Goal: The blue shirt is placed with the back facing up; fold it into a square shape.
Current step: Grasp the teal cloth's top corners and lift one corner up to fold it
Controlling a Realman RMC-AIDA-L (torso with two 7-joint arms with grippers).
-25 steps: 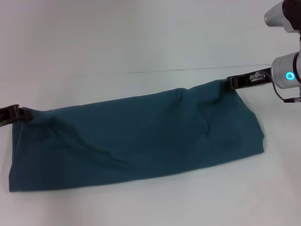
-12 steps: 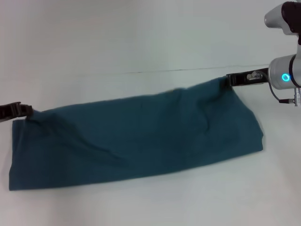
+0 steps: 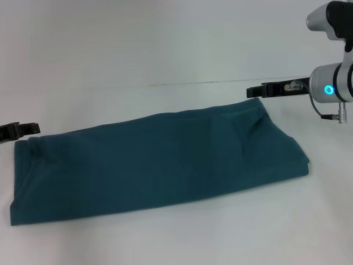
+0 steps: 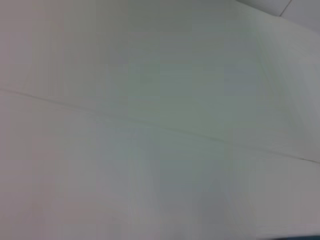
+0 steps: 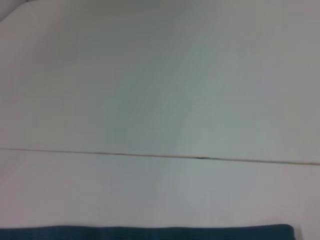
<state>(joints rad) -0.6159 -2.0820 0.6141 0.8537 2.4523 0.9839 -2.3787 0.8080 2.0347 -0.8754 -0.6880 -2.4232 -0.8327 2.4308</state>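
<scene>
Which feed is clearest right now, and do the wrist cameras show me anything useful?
Head view: evenly lit, no glare, the blue shirt reads clearly on the white table, left gripper and right gripper by its far corners. Left wrist view: soft, almost all blank table. Right wrist view: mostly table, only a blue strip of shirt along one picture edge.

Just a plain white table (image 3: 165,237) all around, with one thin dark seam (image 3: 193,83) running across it near the far side.
</scene>
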